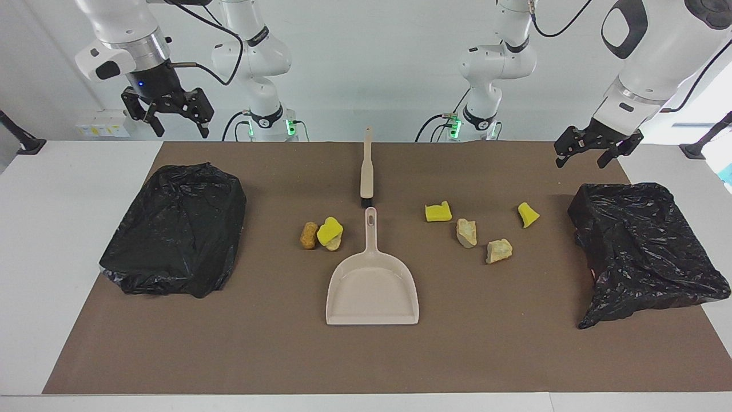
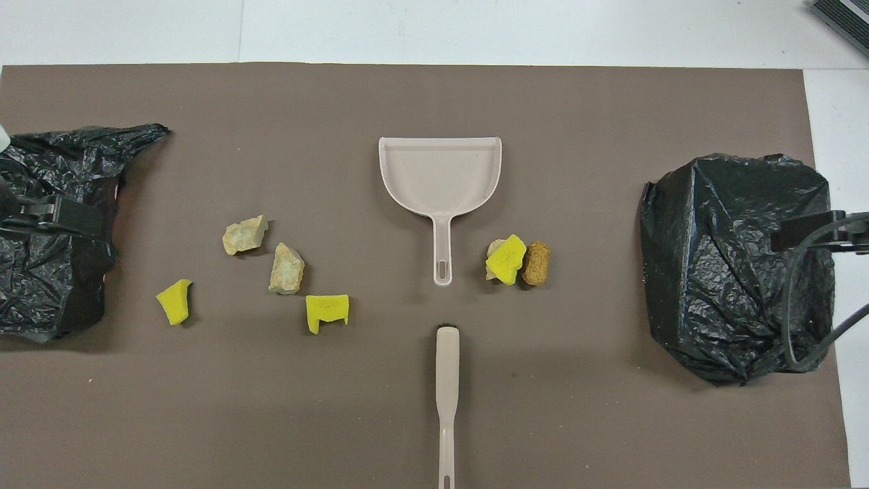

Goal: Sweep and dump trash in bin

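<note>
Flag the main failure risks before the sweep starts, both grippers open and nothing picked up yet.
1. The trash lies in two groups either side of the dustpan: a yellow sponge piece leans on a lump, so brushing may scatter it.
2. The brush lies end to end with the dustpan's handle, close; grasping one may nudge the other.
3. Both black bags look crumpled with no clear opening; dumped pieces may slide off.

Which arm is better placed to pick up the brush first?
Hard to call. The brush lies midway between both bases, handle toward the robots. Both end effectors are open and raised, the left near one bag, the right near the other. Perhaps left, being lower.
</note>
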You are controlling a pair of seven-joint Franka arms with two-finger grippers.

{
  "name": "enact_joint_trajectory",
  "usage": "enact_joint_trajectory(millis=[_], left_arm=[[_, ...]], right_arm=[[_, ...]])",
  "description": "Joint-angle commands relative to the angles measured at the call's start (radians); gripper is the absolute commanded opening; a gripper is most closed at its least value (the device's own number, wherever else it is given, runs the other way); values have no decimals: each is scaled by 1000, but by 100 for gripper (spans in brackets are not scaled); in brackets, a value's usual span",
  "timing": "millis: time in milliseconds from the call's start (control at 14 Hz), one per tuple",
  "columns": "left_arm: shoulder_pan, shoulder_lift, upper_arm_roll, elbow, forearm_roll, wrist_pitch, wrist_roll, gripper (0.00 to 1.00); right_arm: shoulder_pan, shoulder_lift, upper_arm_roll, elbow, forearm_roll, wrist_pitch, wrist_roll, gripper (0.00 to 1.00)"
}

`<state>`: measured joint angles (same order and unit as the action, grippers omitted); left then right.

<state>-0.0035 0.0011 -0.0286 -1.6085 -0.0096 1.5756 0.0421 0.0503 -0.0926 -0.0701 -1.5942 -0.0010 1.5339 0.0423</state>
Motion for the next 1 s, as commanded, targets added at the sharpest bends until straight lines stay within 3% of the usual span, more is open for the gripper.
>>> enact_joint_trajectory(millis=[0,569,925], left_arm=[[10,-26,-4,-24,8,-3,12,100],[-9,-41,-14,-47,8,-5,6,100],[-101,-67,-16,-97,2,17,-1,100]], right_arm=[[-12,-16,6,-17,-4,9,-19,100],[-12,-16,6,-18,-2,8,-19,100],[-12,-18,6,-20,-2,8,-19,100]])
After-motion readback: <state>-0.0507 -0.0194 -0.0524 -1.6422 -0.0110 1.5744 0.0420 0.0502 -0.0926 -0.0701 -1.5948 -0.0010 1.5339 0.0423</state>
